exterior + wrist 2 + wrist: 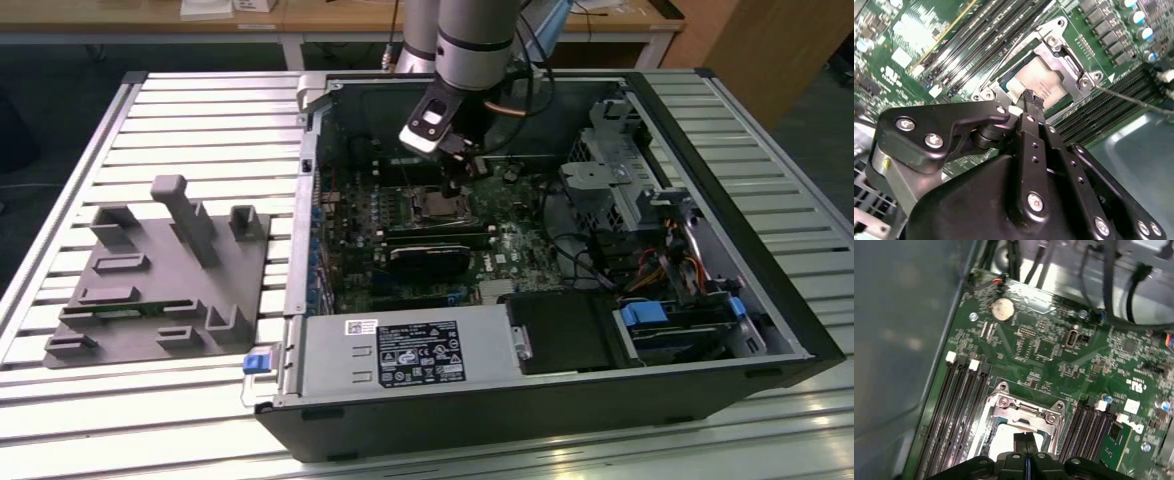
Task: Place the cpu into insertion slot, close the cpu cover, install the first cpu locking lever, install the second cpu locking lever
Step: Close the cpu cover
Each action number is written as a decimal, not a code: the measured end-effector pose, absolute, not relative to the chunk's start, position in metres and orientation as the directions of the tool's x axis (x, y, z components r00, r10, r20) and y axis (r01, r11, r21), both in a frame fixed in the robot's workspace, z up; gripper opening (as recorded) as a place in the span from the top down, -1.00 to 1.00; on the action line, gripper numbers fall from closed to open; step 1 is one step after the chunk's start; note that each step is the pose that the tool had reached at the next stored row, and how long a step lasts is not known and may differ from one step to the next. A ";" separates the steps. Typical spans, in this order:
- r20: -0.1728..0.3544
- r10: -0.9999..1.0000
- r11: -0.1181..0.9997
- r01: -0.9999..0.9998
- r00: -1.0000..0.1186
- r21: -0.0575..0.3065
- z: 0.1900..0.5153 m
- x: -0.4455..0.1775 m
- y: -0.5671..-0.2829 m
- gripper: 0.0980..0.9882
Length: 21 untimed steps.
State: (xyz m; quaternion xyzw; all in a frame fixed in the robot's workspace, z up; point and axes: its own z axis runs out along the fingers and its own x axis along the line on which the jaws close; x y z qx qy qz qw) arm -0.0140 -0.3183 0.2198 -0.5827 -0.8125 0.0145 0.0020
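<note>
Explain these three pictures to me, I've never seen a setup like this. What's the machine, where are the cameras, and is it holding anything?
It is a robot arm reaching into an open computer case that lies on a slatted table, beside a grey fixture plate. One camera watches from outside; two ride near the arm's wrist. Both wrist views show its fingers shut together, holding nothing, tips at the cpu, a grey chip sitting in its silver-framed insertion slot.

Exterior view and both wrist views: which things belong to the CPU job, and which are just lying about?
Job: cpu; cpu cover; insertion slot; locking lever; gripper, fingers together at the cpu.
Lying about: grey fixture plate; memory slots; power supply; coin battery.
</note>
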 end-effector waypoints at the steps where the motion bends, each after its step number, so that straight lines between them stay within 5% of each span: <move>1: -0.014 0.941 0.338 0.941 -0.338 -0.026 0.220 -0.014 -0.318 0.98; 21: -0.014 0.759 0.650 0.759 -0.651 -0.026 0.216 -0.014 -0.318 0.98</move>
